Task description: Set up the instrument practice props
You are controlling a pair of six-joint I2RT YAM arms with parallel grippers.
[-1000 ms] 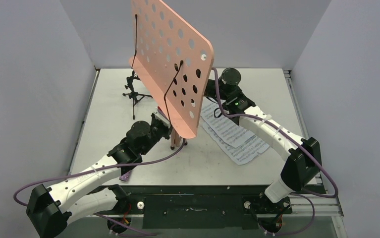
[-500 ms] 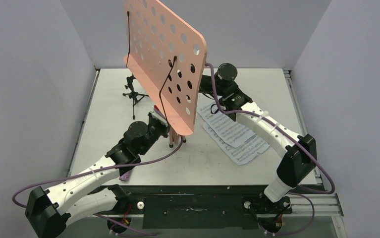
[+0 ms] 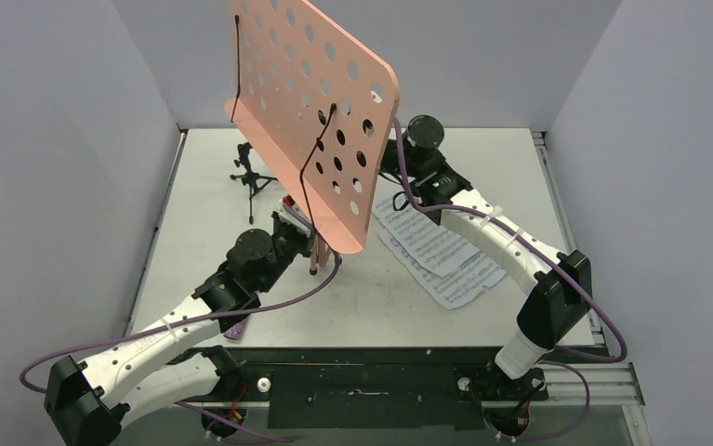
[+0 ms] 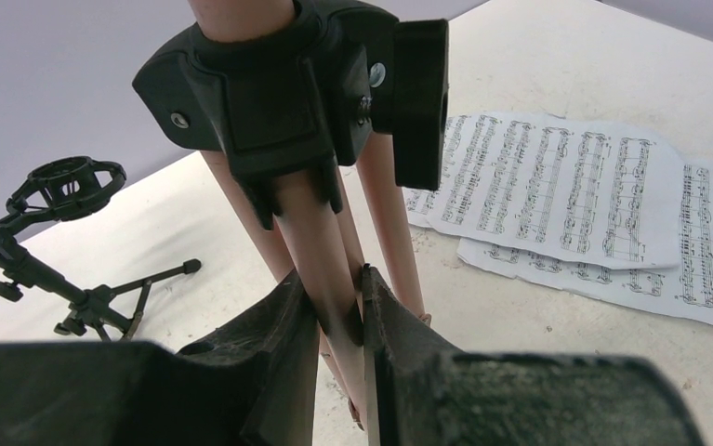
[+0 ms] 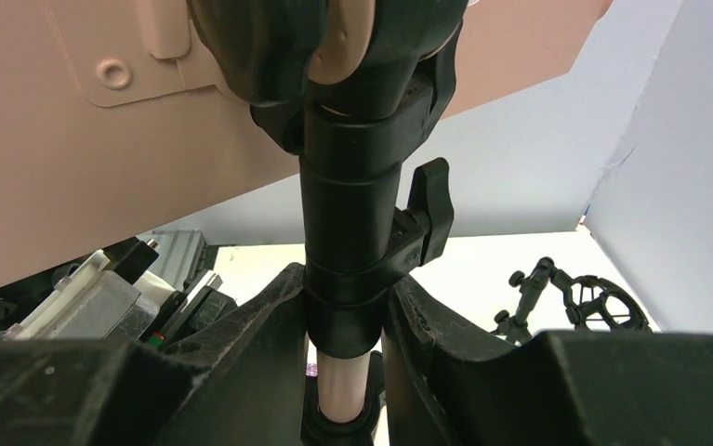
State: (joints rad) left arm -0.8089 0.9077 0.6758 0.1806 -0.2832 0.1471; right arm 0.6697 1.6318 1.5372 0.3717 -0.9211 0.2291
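The pink perforated music stand (image 3: 320, 111) is held tilted in the air over mid-table, its desk high above the arms. My left gripper (image 3: 308, 249) is shut on one pink tripod leg (image 4: 326, 251), just below the black hub (image 4: 278, 93). My right gripper (image 5: 348, 307) is shut on the black collar (image 5: 352, 232) of the stand's pole, under the pink desk (image 5: 101, 139). White sheet-music pages (image 3: 438, 249) lie flat to the right of the stand. The small black mic stand (image 3: 250, 172) is upright at the back left. A purple bit (image 3: 236, 328), perhaps the microphone, shows under my left arm.
Grey walls close in the table on the left, back and right. The mic stand (image 4: 64, 242) is close to the left of the tripod legs. The sheets (image 4: 557, 186) lie just right of the legs. A black rail (image 3: 362, 362) runs along the near edge.
The music stand has shifted left and a little toward the back, both grippers moving with it. Its feet moved slightly left above the table. Both grips are unchanged.
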